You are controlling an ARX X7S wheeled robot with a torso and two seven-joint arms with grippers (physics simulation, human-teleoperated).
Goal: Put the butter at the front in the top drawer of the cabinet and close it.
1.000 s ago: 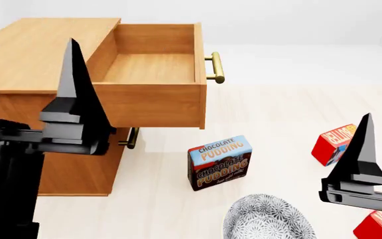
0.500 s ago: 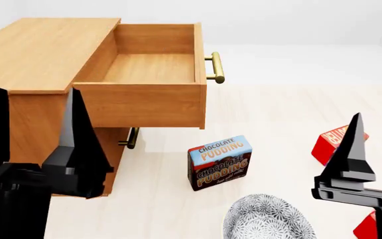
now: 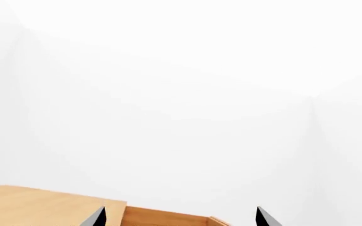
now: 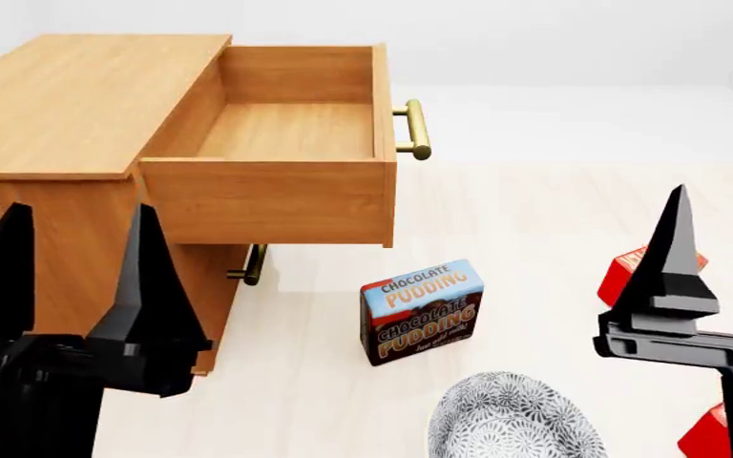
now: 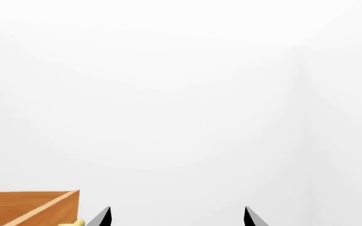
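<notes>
The honey-brown cabinet (image 4: 80,91) stands at the left in the head view. Its top drawer (image 4: 283,129) is pulled out and empty, brass handle (image 4: 414,129) facing right. Two red butter boxes lie at the right: the farther one (image 4: 624,272) is partly hidden behind my right gripper, and the nearer one (image 4: 710,434) shows at the bottom right edge. My left gripper (image 4: 83,212) is open, low in front of the cabinet's side, holding nothing. My right gripper (image 4: 679,239) is also open and empty. The wrist views show the left gripper (image 3: 180,216) and right gripper (image 5: 176,214) tips wide apart.
A chocolate pudding box (image 4: 420,310) stands upright on the floor below the drawer. A patterned grey bowl (image 4: 513,420) sits at the bottom centre. The lower drawer's handle (image 4: 252,264) shows under the open drawer. White walls fill both wrist views.
My left gripper has dropped from in front of the drawer to the lower left. My right gripper has risen and shifted slightly left, covering more of the farther red box.
</notes>
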